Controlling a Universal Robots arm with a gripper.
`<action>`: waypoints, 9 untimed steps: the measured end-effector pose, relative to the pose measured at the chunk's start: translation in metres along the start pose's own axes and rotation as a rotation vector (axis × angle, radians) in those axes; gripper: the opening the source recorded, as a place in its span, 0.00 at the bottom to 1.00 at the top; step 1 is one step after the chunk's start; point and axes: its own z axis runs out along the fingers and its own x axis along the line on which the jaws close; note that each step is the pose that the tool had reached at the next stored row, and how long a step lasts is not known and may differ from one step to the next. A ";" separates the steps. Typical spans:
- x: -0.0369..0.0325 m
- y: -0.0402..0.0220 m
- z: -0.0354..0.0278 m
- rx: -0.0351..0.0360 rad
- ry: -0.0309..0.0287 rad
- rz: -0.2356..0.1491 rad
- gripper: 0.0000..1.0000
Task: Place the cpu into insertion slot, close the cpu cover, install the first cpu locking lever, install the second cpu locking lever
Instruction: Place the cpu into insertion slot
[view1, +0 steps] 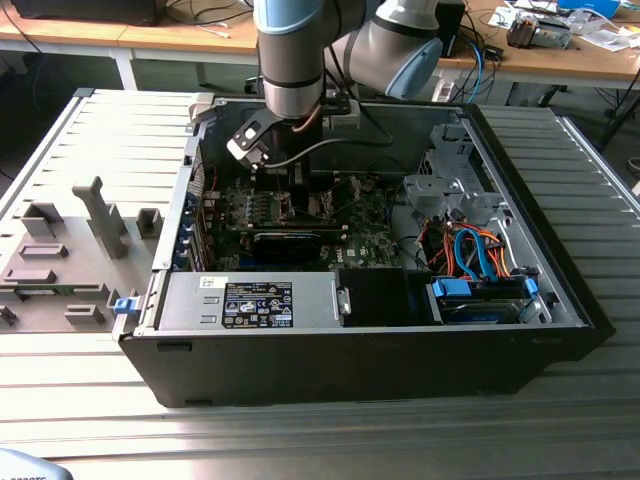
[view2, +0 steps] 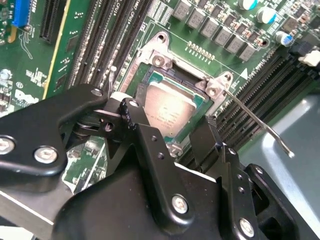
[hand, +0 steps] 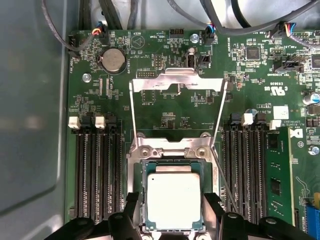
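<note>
The cpu (hand: 172, 200) (view2: 172, 107), a square chip with a silvery top, lies flat in the insertion slot (hand: 137, 187) (view2: 149, 75) on the green motherboard (view1: 365, 240). The cpu cover (hand: 177, 80), a thin silver frame, stands swung open away from the socket. A thin locking lever (hand: 222, 182) (view2: 260, 125) sticks up, unlatched, beside the socket. My gripper (hand: 172, 222) (view2: 170, 125) (view1: 298, 200) hangs low over the socket. Its black fingers (hand: 131, 220) straddle the chip with a small gap on each side, so it is open.
Long black memory slots (hand: 95, 170) (hand: 245, 165) flank the socket. The grey case wall (hand: 30, 125) is close by. In the exterior view the open case holds a power supply (view1: 250, 300), a drive cage (view1: 450, 190) and orange and blue cables (view1: 480, 250). A grey fixture (view1: 70, 250) lies outside, at that view's left.
</note>
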 end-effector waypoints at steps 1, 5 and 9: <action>0.0000 0.0002 -0.0016 -0.0001 0.0035 0.000 0.62; -0.0006 0.0004 -0.0022 0.0003 0.0134 0.001 0.62; -0.0008 0.0005 -0.0033 0.0003 0.0235 0.002 0.62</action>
